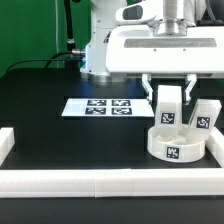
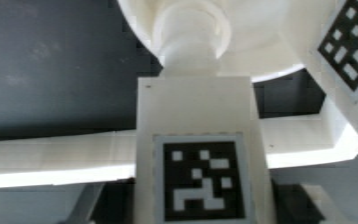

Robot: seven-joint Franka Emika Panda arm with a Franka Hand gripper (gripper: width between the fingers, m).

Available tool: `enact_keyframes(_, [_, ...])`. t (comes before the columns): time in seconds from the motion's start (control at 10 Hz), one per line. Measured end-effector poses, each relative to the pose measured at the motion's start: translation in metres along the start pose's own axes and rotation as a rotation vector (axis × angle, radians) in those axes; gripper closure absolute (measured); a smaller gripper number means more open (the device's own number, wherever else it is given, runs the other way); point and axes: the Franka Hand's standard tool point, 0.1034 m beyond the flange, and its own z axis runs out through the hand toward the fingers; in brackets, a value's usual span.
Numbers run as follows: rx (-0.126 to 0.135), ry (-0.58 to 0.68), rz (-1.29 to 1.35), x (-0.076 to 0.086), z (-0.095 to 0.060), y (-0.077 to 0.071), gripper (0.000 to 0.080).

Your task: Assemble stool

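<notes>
Three long white border bars (image 1: pixel 100 182) frame the black table (image 1: pixel 50 125), one along the edge on the exterior view's left, one along the near edge and one on the right, meeting at the corners. Further toward the right lies the marker board (image 1: pixel 100 106), flat on the table with its two rows of printed tags facing up and nothing on it. Behind it stands the white base of my arm (image 1: pixel 100 50). Right of the board my pincer (image 1: pixel 170 98) points down at a slant, its two fingers (image 1: pixel 150 92) clamped on the sides of a white block leg (image 1: pixel 169 110). I hold that leg upright, its black-and-white tag facing the exterior camera. Directly beneath it sits the thick round seat (image 1: pixel 175 147), flat on the table near the front border bar, with a tag on its curved side. The leg's lower end reaches the seat's upper face, though I cannot tell whether it is pressed home. On the seat's far right side a second leg (image 1: pixel 205 117) stands, tilted slightly, apart from the one I grip. From my wrist view the held leg (image 2: pixel 197 150) fills the middle with its tag sharp, its rounded end meeting the seat (image 2: pixel 211 35), and the second leg (image 2: pixel 350 45) shows at the seat's rim.
</notes>
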Motion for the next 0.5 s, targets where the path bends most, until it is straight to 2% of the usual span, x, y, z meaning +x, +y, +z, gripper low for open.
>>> enact_keyframes(0.5, [0.004, -0.009, -0.016, -0.007, 0.0029, -0.0081, 0.0463])
